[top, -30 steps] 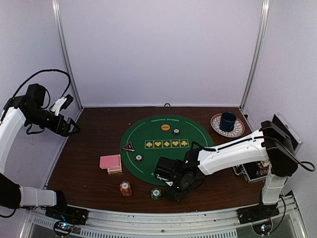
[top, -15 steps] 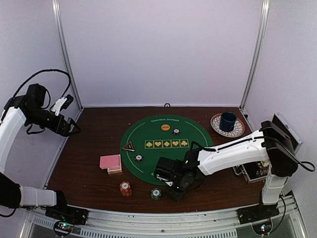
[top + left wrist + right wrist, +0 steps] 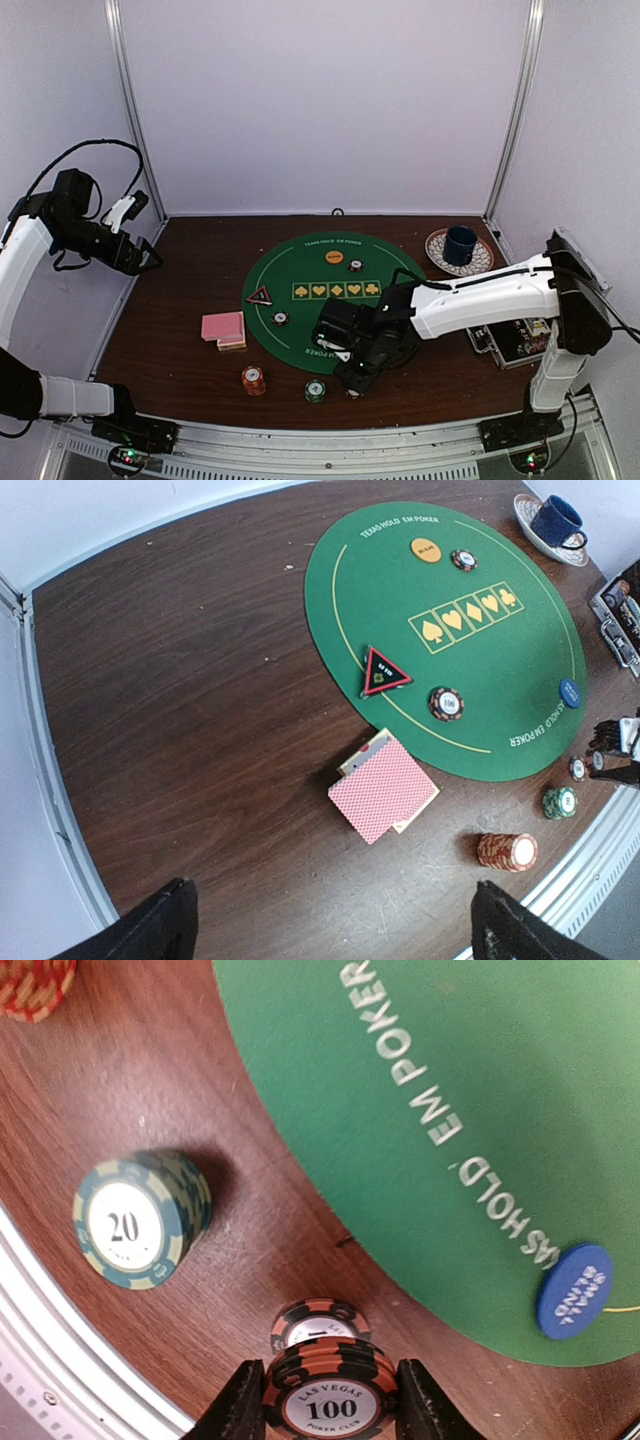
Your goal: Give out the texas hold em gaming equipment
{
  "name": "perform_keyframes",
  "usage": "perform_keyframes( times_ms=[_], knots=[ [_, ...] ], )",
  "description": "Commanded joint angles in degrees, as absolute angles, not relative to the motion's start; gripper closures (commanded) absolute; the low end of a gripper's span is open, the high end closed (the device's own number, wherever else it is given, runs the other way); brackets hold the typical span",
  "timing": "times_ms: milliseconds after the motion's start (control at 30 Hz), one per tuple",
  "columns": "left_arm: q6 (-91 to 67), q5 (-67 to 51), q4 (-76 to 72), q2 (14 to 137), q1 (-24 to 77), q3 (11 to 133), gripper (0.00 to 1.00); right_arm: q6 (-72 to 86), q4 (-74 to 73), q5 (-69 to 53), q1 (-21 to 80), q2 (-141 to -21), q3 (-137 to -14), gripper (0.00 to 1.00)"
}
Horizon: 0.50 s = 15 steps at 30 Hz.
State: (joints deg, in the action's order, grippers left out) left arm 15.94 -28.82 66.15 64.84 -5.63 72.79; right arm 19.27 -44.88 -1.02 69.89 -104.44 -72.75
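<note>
Right gripper (image 3: pixel 330 1415) pinching black-orange 100 chip stack (image 3: pixel 330 1375) at near edge of table (image 3: pixel 150 1080), just right of green 20 stack (image 3: pixel 140 1218), off green mat (image 3: pixel 480 1080); left gripper (image 3: pixel 335 930) spread wide, raised far left, holding nothing.

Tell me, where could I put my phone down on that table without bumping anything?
Roomiest: the bare table left of the mat, behind the cards. Crowded: the front edge, where the orange stack, green stack and the right gripper gripping chips sit close.
</note>
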Motion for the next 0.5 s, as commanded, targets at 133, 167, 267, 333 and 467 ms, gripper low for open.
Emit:
perform_keyframes(
  times_ms=[133,167,267,333,467],
  knots=[
    [15.69,-30.32,66.19,64.78,-5.74,74.45,0.02,18.64,-48.23,2.86,61.47,-99.54,-73.82,0.63],
    [15.69,-30.34,66.24,64.79,-5.73,74.40,0.02,18.68,-47.83,3.19,59.79,-99.31,-73.45,0.63],
    [15.67,-30.33,66.22,64.75,-5.71,74.36,0.03,19.35,-45.57,3.94,54.60,-98.77,-71.95,0.65],
    [15.65,-30.33,66.24,64.61,-5.76,74.44,0.02,19.93,-44.38,4.32,51.34,-99.36,-71.15,0.66],
    [15.73,-30.33,66.23,64.51,-5.74,74.44,0.03,20.75,-42.58,4.82,46.85,-101.49,-69.92,0.68]
  ],
)
